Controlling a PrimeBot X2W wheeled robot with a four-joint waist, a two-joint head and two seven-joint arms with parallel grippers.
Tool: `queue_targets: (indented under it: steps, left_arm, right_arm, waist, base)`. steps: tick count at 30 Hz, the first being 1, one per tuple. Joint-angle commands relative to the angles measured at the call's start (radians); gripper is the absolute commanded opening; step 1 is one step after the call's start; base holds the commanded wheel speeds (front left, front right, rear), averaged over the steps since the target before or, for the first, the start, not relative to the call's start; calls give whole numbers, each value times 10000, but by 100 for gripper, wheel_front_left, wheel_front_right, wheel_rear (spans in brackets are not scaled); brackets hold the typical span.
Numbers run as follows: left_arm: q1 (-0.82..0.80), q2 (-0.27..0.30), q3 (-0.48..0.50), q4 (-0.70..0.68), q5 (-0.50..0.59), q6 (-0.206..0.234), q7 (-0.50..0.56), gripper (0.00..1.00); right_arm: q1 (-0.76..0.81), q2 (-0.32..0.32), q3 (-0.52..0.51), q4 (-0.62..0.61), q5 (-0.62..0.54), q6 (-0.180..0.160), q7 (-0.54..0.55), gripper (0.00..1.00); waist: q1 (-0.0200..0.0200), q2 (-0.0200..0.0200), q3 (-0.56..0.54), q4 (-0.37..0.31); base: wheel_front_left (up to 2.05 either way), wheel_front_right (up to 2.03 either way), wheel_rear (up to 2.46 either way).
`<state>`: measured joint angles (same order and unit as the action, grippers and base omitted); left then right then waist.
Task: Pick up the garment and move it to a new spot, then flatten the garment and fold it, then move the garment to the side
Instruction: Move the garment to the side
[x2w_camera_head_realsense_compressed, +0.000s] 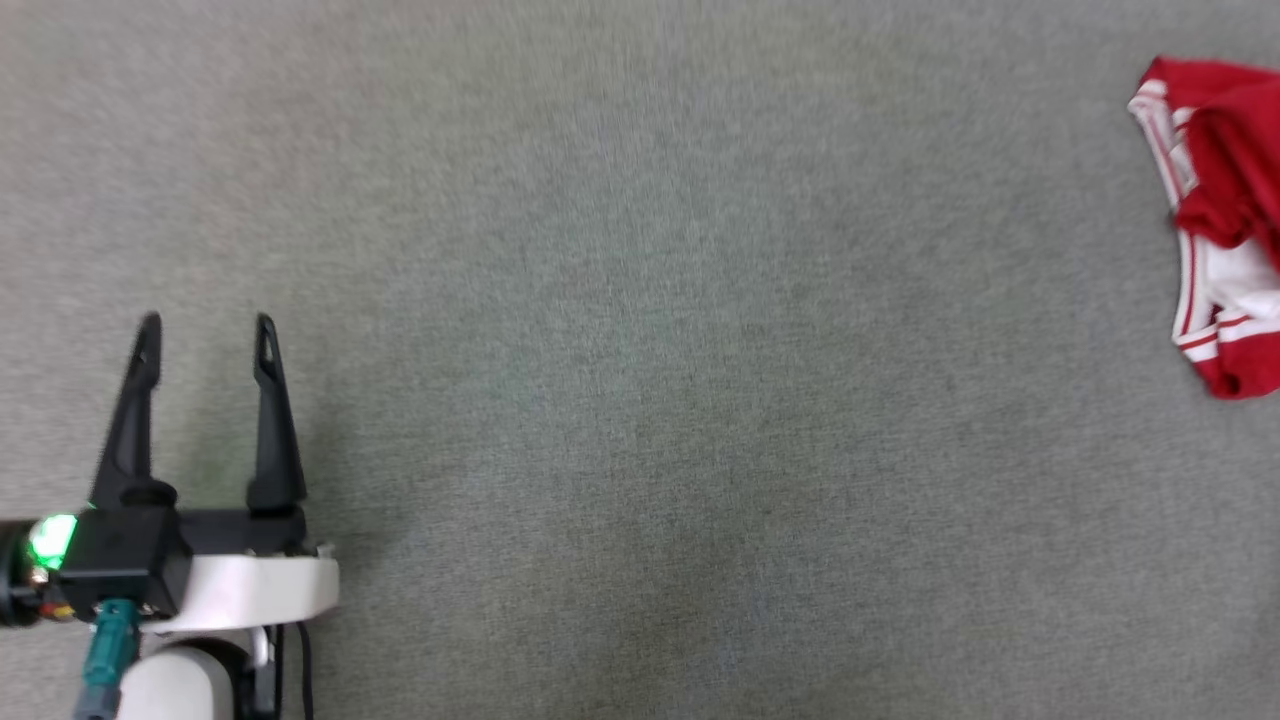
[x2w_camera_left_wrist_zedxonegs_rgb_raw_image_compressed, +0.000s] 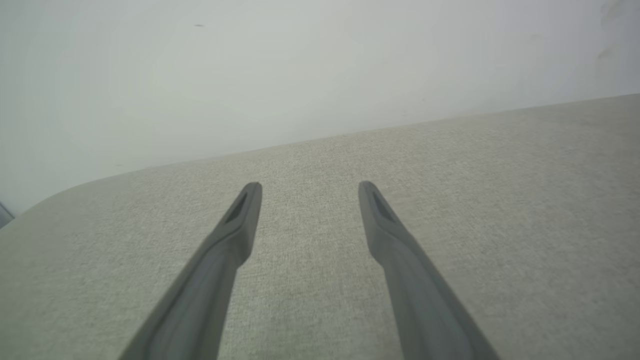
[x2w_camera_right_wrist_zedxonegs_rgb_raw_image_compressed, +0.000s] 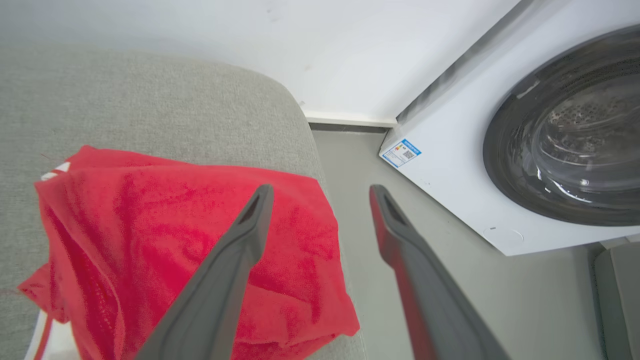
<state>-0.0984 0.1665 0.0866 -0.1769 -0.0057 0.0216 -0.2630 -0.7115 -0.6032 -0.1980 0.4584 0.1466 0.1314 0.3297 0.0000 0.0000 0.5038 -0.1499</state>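
Note:
The garment is a red shirt with white, striped-trim sleeves, lying bunched at the far right of the grey fabric surface, cut off by the frame edge. In the right wrist view the garment lies crumpled at the surface's right edge, a corner drooping over it. My right gripper hovers above it, open, nothing between its fingers; its left finger is over the red cloth and its right finger over the floor beyond the edge. My left gripper stands open at the lower left, far from the garment, fingers over bare fabric.
A white front-loading washing machine with a dark round door stands on the floor just beyond the surface's right edge. A white wall runs behind the surface. The grey surface has a rounded corner by the machine.

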Motion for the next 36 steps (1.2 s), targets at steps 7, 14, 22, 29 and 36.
queue_targets:
  steps: [7,14,22,29,36]
  left_arm:
    - [828,-330,98,328,-178,187,-22,100]
    - [1430,-459,271,605,-226,222,-21,100]
    - [1796,-558,134,990,-111,72,-21,100]
    - [1990,-624,-102,1285,-8,19,-21,100]
    - [2255,-689,-423,1528,-12,-40,-21,100]
  right_arm:
    - [873,793,185,-1632,-134,-15,-2110,100]
    - [2011,2013,403,-2932,-461,-15,-4347,100]
    - [3435,3193,1393,-3449,-381,-14,-5403,100]
    - [4890,3887,1778,-3696,-209,-15,-5604,100]
    - [6535,4593,1844,-3684,-23,-14,-5683,100]
  waist:
    - [0,0,-1566,164]
    - [0,0,-2578,443]
    - [0,0,-3454,847]
    - [0,0,-3975,1173]
    - [0,0,-4647,1411]
  base:
    - [0,0,0]
    - [0,0,0]
    - [0,0,0]
    - [0,0,0]
    - [0,0,0]
